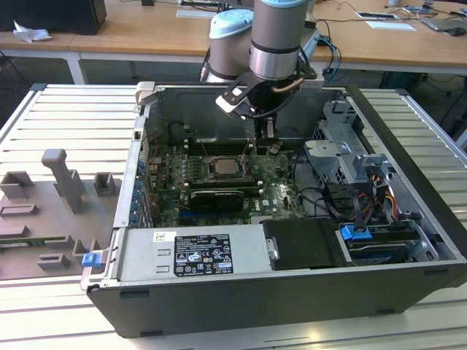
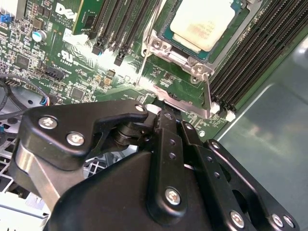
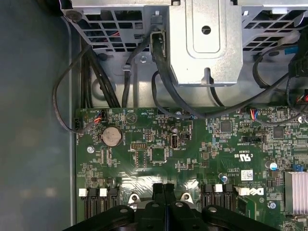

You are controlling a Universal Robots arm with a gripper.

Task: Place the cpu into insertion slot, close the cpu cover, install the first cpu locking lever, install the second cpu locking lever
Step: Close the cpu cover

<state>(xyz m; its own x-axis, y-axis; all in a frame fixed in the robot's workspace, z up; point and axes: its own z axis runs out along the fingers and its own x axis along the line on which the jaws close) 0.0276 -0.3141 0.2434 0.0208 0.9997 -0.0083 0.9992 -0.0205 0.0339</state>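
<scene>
In the exterior view, a small square cpu with a pale silver metal top (image 1: 222,167) is seen seated in the socket of a green motherboard (image 1: 166,188) inside an open black computer case (image 1: 219,310). A thin silver metal frame cover (image 2: 179,54) is laid around it. Just to the exterior view's right of it, a black gripper (image 1: 266,142) is held over the board, fingers pressed together.

Matt pale metal tops the cpu (image 2: 201,21); the cpu cover (image 2: 177,54) is shiny metal.
</scene>
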